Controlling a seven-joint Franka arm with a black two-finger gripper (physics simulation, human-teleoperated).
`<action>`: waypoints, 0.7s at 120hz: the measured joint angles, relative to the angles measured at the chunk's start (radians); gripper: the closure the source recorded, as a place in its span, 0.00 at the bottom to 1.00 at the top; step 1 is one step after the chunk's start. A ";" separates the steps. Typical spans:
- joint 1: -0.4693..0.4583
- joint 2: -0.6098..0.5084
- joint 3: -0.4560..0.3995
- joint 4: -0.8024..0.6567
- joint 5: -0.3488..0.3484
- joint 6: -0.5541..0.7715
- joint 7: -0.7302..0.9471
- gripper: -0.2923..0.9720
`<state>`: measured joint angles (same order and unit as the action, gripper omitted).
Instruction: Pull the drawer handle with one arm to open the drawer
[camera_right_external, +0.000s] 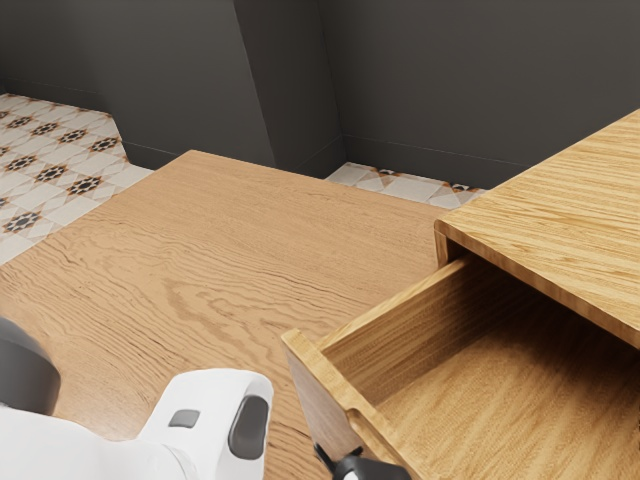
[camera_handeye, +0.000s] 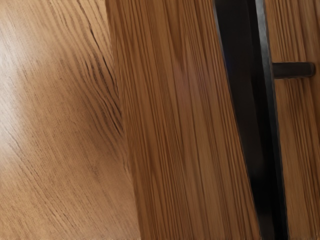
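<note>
My pincer (camera_right_external: 352, 467) sits low against the outer face of the drawer (camera_right_external: 470, 380), at the exterior view's bottom edge. Whether it is wide, narrow or clamped I cannot tell. Close under my hand runs the dark handle (camera_handeye: 248, 125), standing off the wood on a short post. The drawer juts well out of its cabinet (camera_right_external: 570, 230), above the table (camera_right_external: 200, 260). I judge the pull largely made. Any further travel calls for a straight draw outward, with no twist on the handle.
</note>
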<state>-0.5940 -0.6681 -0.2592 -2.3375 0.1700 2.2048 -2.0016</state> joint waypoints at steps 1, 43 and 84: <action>0.002 -0.001 -0.002 0.000 -0.002 -0.001 0.000 0.24; 0.020 -0.034 -0.027 0.009 -0.008 -0.033 -0.005 0.24; 0.145 -0.121 0.230 0.289 0.011 -0.265 0.058 0.24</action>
<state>-0.4488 -0.7895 -0.0292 -2.0481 0.1809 1.9394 -1.9439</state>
